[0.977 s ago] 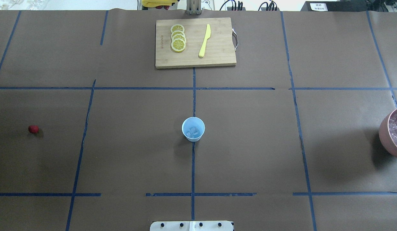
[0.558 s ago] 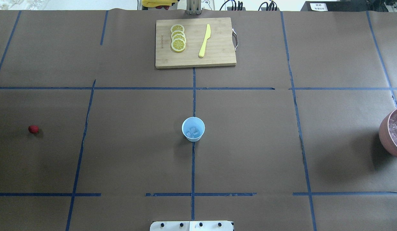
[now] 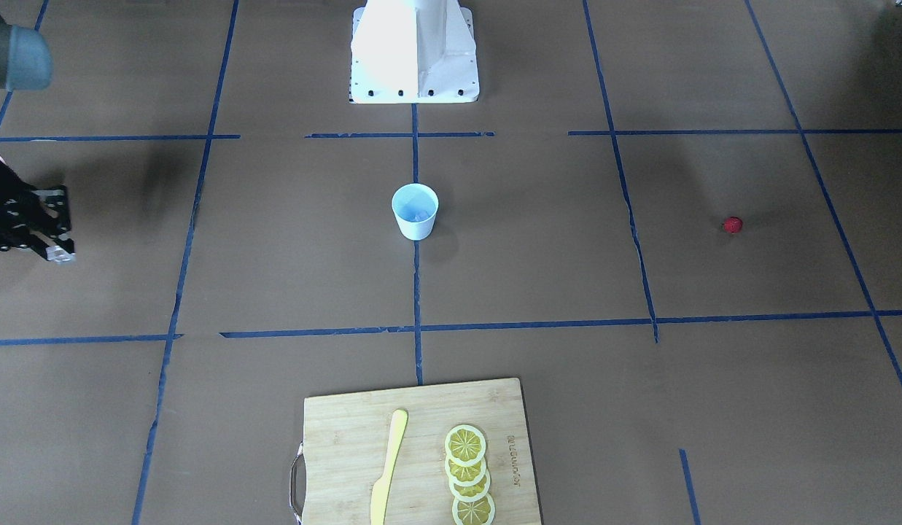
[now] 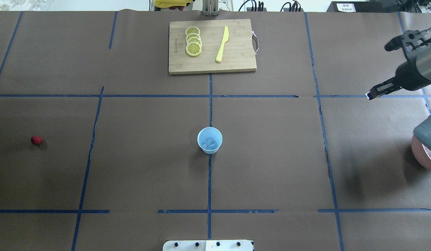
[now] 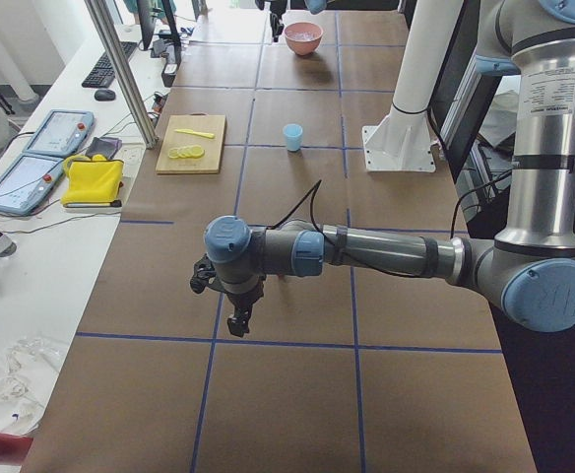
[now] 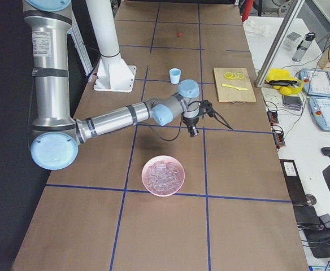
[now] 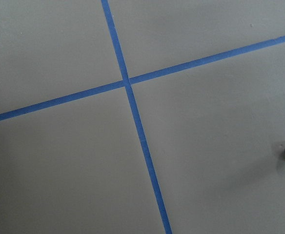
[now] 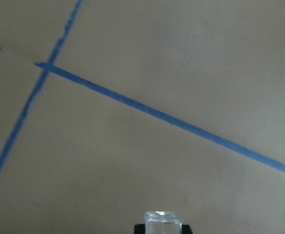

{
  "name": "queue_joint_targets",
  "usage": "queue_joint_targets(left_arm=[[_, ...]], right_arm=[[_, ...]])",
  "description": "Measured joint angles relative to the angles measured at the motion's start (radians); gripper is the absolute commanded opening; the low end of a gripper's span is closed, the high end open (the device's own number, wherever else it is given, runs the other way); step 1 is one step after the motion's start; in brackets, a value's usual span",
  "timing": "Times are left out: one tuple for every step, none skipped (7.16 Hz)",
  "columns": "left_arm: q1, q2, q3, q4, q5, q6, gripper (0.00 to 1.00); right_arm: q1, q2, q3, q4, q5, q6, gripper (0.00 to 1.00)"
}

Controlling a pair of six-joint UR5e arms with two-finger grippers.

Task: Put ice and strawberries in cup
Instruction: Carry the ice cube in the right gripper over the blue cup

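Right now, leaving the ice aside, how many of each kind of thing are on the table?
Cup: 1
Strawberry: 1
Bowl: 1
Cutting board: 1
Knife: 1
Lemon slices: 4
Total: 9

In cup (image 4: 199, 139), ice (image 4: 210, 143); strawberry (image 4: 36, 140) far left.

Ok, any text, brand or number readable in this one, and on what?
Nothing here is legible.
Burned-in mark on the cutting board: too small to read.
Printed label on the right arm: too small.
Printed label on the left arm: too small.
White sign at the overhead view's top right: blurred.
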Motion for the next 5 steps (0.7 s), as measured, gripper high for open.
queue_joint_targets(left_arm=[[0.0, -0.005, 0.001, -0.001, 0.0, -0.001, 1.0], [0.0, -0.008, 0.002, -0.005, 0.0, -0.001, 1.0], [0.0, -0.009, 0.003, -0.011, 0.001, -0.002, 1.0], [0.0, -0.01, 0.003, -0.014, 0.001, -0.003, 1.0], [0.0, -0.01, 0.004, -0.015, 0.001, -0.003, 1.0]], right_arm=[[-0.072, 0.097, 0.003, -0.054, -0.021, 0.131, 0.0], [-0.148, 0.193, 0.004, -0.117, -0.058, 0.244, 0.0], [-0.231, 0.299, 0.002, -0.199, -0.113, 0.34, 0.0], [-0.309, 0.401, -0.004, -0.276, -0.183, 0.437, 0.0], [-0.379, 0.478, -0.018, -0.32, -0.246, 0.525, 0.0]])
